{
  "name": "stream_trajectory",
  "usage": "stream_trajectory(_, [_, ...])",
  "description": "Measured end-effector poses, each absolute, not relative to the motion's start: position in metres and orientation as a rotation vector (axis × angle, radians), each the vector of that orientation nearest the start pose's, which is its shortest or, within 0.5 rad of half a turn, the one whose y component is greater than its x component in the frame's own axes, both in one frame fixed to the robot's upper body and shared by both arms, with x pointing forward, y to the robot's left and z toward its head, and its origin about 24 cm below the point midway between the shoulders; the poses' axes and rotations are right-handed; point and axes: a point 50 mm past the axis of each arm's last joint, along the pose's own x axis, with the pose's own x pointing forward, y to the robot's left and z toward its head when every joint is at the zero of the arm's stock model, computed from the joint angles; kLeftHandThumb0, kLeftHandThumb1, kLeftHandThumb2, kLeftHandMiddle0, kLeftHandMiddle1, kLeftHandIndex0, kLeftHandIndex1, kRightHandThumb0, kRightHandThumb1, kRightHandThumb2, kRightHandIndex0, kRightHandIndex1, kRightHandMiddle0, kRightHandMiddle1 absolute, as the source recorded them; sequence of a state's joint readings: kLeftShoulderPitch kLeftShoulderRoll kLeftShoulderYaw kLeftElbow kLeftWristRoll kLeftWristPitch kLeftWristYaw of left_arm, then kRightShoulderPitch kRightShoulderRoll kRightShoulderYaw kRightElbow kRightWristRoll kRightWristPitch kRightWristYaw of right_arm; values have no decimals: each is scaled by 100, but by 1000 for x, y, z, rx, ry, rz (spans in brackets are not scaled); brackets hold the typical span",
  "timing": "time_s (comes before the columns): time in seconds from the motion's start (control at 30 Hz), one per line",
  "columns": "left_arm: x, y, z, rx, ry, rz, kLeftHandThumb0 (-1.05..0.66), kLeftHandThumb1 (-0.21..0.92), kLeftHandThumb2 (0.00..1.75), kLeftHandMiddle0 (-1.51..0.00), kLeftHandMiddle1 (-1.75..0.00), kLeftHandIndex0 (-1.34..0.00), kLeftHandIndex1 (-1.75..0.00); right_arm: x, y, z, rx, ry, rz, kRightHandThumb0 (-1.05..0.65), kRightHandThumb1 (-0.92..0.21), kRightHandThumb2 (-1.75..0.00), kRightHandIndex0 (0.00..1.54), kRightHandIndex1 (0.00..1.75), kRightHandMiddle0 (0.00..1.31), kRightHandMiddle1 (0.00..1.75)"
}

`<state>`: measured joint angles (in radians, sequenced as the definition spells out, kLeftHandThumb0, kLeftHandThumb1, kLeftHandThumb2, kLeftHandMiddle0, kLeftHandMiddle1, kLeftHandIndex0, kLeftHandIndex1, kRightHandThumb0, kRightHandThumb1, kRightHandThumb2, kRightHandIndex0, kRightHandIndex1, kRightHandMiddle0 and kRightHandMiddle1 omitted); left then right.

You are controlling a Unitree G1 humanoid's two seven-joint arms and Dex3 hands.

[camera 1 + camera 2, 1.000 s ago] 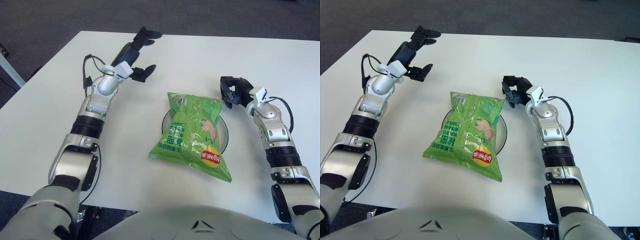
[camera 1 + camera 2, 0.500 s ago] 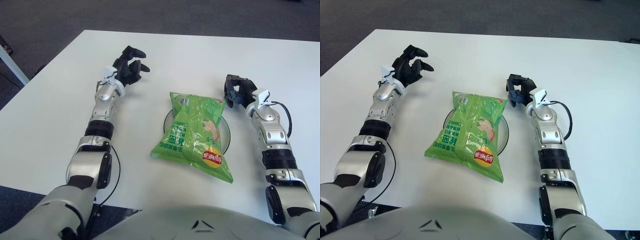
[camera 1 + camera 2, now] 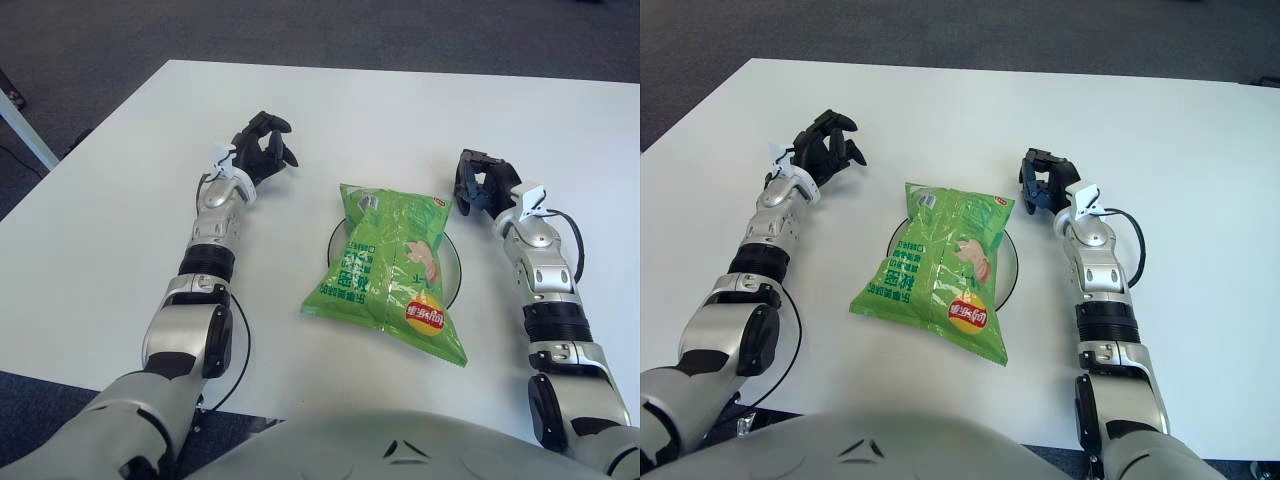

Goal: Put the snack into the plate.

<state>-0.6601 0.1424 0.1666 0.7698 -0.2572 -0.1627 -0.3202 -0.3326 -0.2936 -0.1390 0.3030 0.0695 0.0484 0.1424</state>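
Snack bag (image 3: 390, 270) lies across the plate (image 3: 452, 268), so placing looks done. Left hand (image 3: 262, 150) and right hand (image 3: 482, 182) flank it, fingers curled on nothing; next, pull both arms clear.

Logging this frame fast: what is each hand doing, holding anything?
Left hand: fingers curled, holding nothing, left of the snack bag.
Right hand: fingers curled, holding nothing, right of the bag.

Green snack bag (image 3: 388, 268) flat across plate (image 3: 452, 270)
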Motion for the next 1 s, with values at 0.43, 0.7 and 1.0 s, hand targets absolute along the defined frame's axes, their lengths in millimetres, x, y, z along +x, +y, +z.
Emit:
stream_trajectory(0.43, [366,166,77,-225,-28,-209,-45,42,119,-96,-175,-53,-175,313,-233,70,-68,-45,-66,-47,-81,-91,131,175,99,175])
stream_trajectory(0.7, [362,168,75,-226,-39,-171,-45,40,121,-102,-175,-55,-175,314,-235,69,-56,-51,-76,-48,-82,-92,134,175,104,175])
stream_trajectory(1.0, [348,179,73,-185,-86,-67,-45,41,120,-101,-175,-54,-175,314,-235,70,-51,-60,-80,-49,-83,-93,136,175,108,175])
